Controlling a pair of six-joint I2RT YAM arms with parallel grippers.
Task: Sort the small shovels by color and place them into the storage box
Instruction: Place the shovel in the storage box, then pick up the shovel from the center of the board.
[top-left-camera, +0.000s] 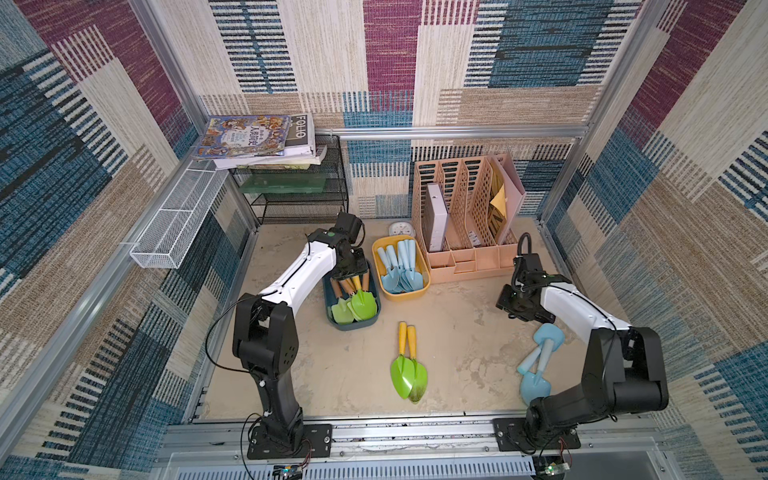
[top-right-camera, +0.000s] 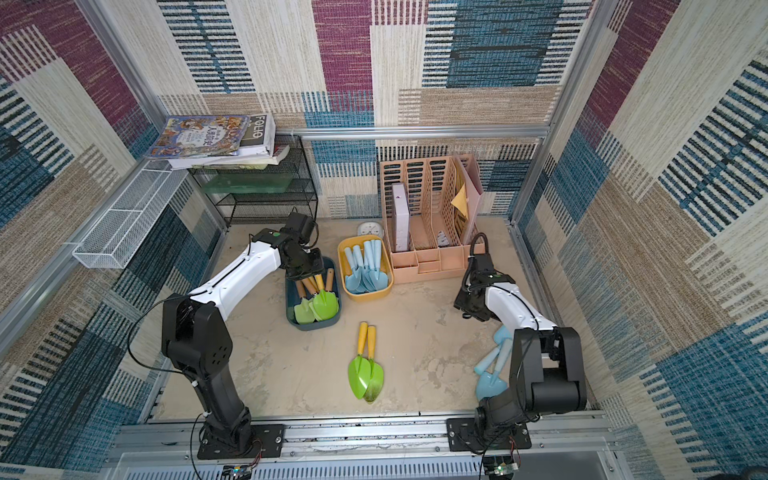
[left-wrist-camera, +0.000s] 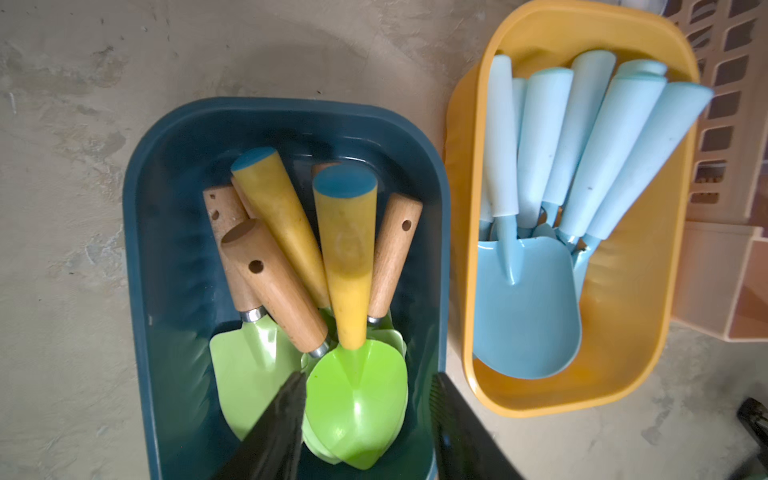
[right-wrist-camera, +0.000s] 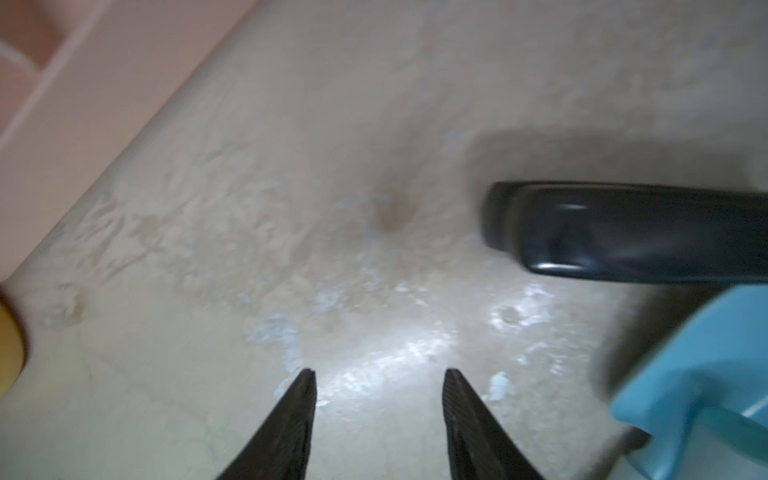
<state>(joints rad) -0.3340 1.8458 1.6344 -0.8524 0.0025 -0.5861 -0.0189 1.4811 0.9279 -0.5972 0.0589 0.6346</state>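
Note:
Several green-bladed shovels (left-wrist-camera: 357, 407) with wooden or yellow handles lie in the dark teal box (left-wrist-camera: 137, 249), seen in both top views (top-left-camera: 332, 316). My left gripper (left-wrist-camera: 366, 376) hangs open over this box, its fingers either side of a green blade without gripping it. Several pale blue shovels (left-wrist-camera: 528, 311) fill the yellow box (left-wrist-camera: 648, 270) beside it. Two yellow-handled green shovels (top-left-camera: 402, 374) lie mid-table. A few pale blue shovels (top-left-camera: 536, 361) lie by the right arm. My right gripper (right-wrist-camera: 379, 372) is open over bare table, with nothing between its fingers.
A pink desk organizer (top-left-camera: 465, 216) stands to the right of the yellow box. A black wire rack (top-left-camera: 295, 191) with books on top stands at the back left, next to a white mesh basket (top-left-camera: 178, 216) on the wall rail. A small white clock (top-left-camera: 397, 228) lies behind the boxes.

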